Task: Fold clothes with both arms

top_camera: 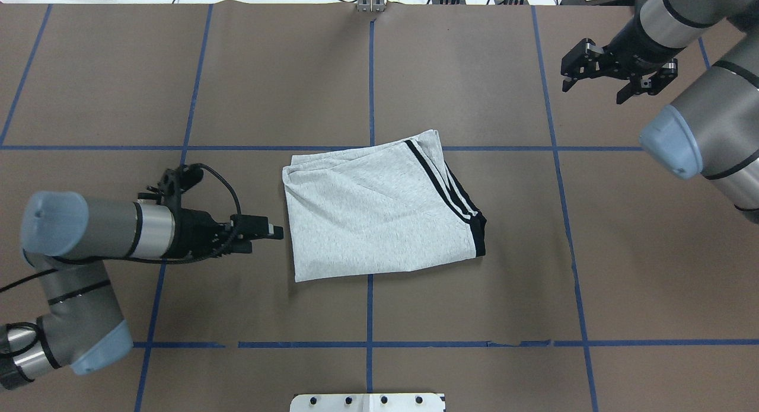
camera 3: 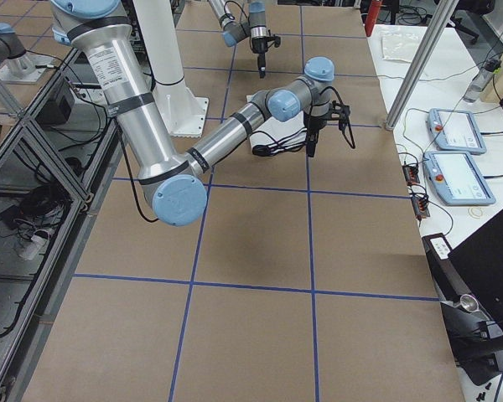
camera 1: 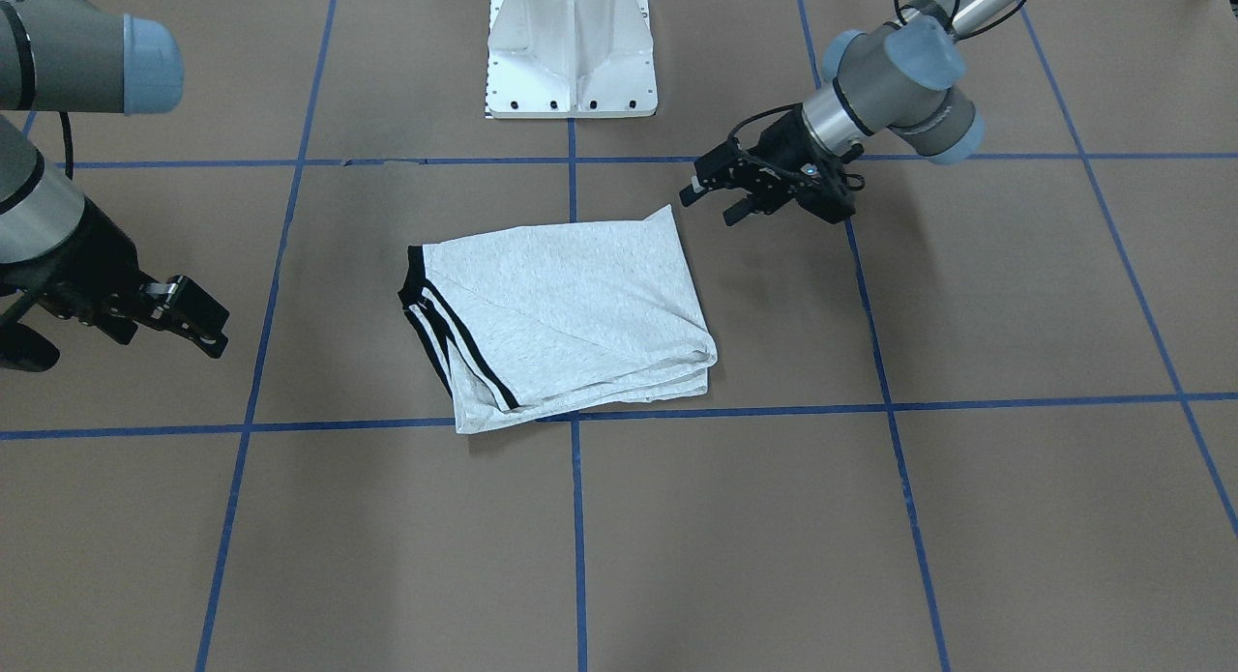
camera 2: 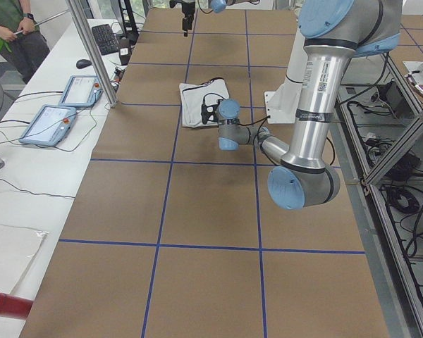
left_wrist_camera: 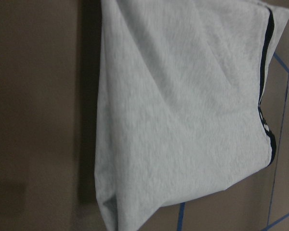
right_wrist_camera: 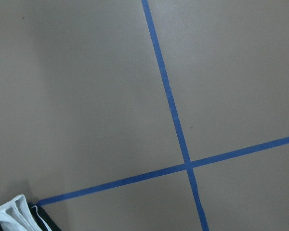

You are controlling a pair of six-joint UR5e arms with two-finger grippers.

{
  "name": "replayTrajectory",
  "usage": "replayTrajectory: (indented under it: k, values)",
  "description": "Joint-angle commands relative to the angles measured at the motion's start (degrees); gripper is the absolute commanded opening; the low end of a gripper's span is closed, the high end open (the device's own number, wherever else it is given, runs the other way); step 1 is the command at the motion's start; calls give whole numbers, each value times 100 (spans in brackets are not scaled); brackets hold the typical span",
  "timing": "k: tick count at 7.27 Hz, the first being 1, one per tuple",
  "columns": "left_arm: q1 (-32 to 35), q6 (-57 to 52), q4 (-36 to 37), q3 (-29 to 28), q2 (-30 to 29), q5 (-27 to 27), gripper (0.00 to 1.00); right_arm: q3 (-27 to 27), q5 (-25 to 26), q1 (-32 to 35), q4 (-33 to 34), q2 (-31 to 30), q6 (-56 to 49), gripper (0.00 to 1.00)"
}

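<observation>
T-shirt (top_camera: 379, 210) lies folded in rectangle, mid-table (top_camera: 474, 293), striped edge toward right arm. Left gripper (camera 1: 714, 204) just beside opposite edge, fingers apart, empty. Right gripper (top_camera: 592, 87) well apart, spread, empty. My worry: left fingers catch top layer only, fold drags open.

One T-shirt (top_camera: 367, 216). Two arms: left arm (top_camera: 107, 228), right arm (top_camera: 711, 104). Two grippers: left gripper (camera 1: 708, 208), right gripper (top_camera: 592, 93). One white pedestal (camera 1: 571, 53). Two tablets (camera 2: 81, 90). One person (camera 2: 7, 32), partly seen.
</observation>
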State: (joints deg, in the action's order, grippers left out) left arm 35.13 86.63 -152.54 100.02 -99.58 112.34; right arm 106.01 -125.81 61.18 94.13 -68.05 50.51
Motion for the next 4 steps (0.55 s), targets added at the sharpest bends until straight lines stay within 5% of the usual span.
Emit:
replayTrajectory:
  k: [1, 4]
  values:
    - [1235, -1580, 1326, 561, 307, 391, 100, 148, 30, 296, 0, -488, -1126, 100]
    - [2793, -4706, 3329, 510, 316, 544, 100, 113, -14, 1077, 9, -1200, -2857, 100]
